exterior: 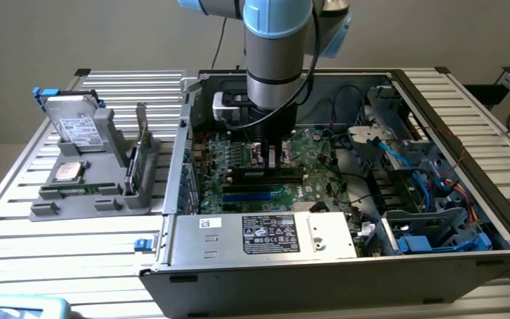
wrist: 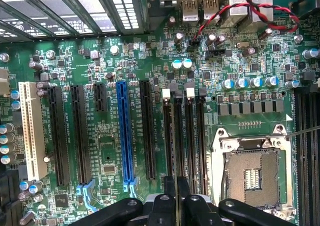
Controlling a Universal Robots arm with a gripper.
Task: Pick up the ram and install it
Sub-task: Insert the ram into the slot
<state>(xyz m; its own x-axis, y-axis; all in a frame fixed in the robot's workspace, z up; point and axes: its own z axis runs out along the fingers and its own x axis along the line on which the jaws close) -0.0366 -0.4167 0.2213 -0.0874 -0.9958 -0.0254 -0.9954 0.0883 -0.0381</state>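
Currently, a robot arm reaches down into an open computer case (exterior: pixel 326 282) standing on a slatted counter (exterior: pixel 34 256). Its end effector (exterior: pixel 273 158) (wrist: pixel 177 191) hangs just above the green motherboard (wrist: pixel 107 141), over the black memory slots (wrist: pixel 192 136) beside the processor socket (wrist: pixel 250 173). The end effector is almost together. The ram (exterior: pixel 76 189) is between the end effector's fingers, at the memory slots in the case.
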